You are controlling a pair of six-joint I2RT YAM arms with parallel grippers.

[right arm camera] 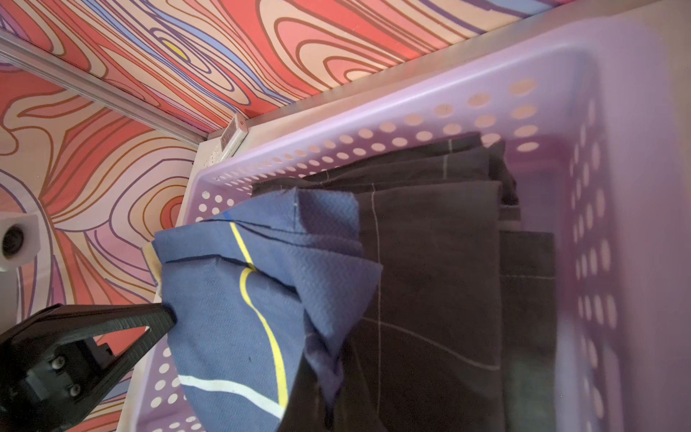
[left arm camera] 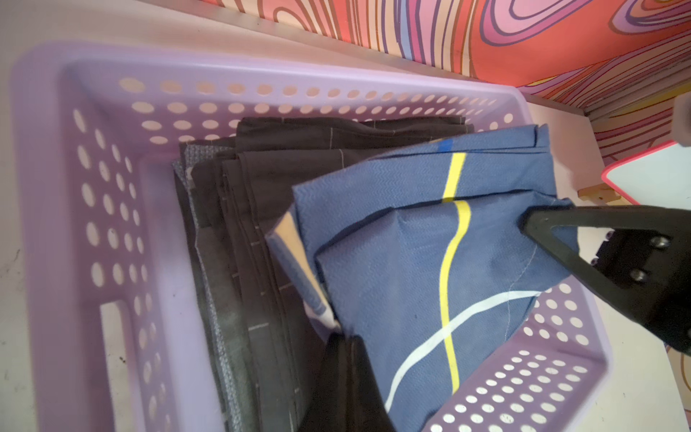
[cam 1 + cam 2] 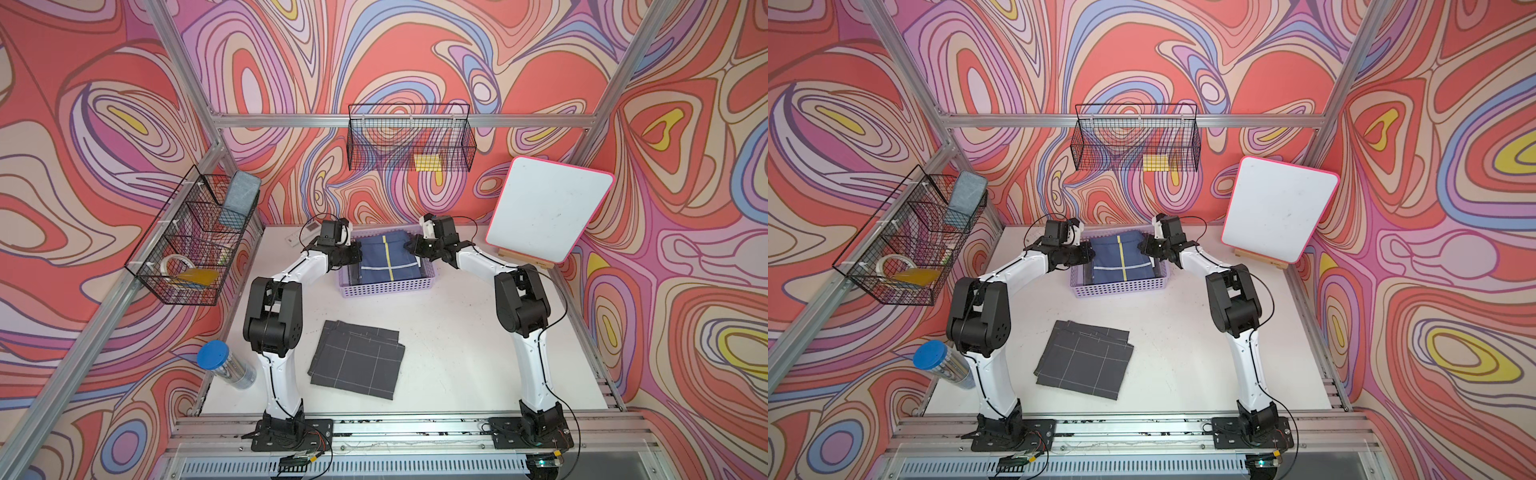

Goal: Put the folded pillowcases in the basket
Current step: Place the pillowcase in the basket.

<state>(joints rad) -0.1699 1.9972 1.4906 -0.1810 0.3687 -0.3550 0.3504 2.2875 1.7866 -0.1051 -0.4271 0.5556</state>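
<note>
Fingers (image 2: 542,220) of the left gripper (image 3: 358,255) are pinched shut on one side edge of the blue pillowcase (image 3: 384,259). It hangs slack over the lilac basket (image 3: 386,286), and the right gripper (image 3: 412,246) is clamped on the opposite edge. Placing looks nearly done. The next move is to lower it level onto the dark folded cloths (image 2: 299,175) inside, then let go on both sides. Another dark folded cloth (image 3: 357,359) lies on the counter (image 3: 457,332), well clear. The basket's walls crowd both grippers.

Swirled red-and-lilac walls (image 3: 415,50) enclose a white tabletop (image 3: 457,332), framed by aluminium rails (image 3: 291,120). Wire baskets (image 3: 409,137) hang on the back and left walls; a whiteboard (image 3: 548,208) stands at its far right corner.
</note>
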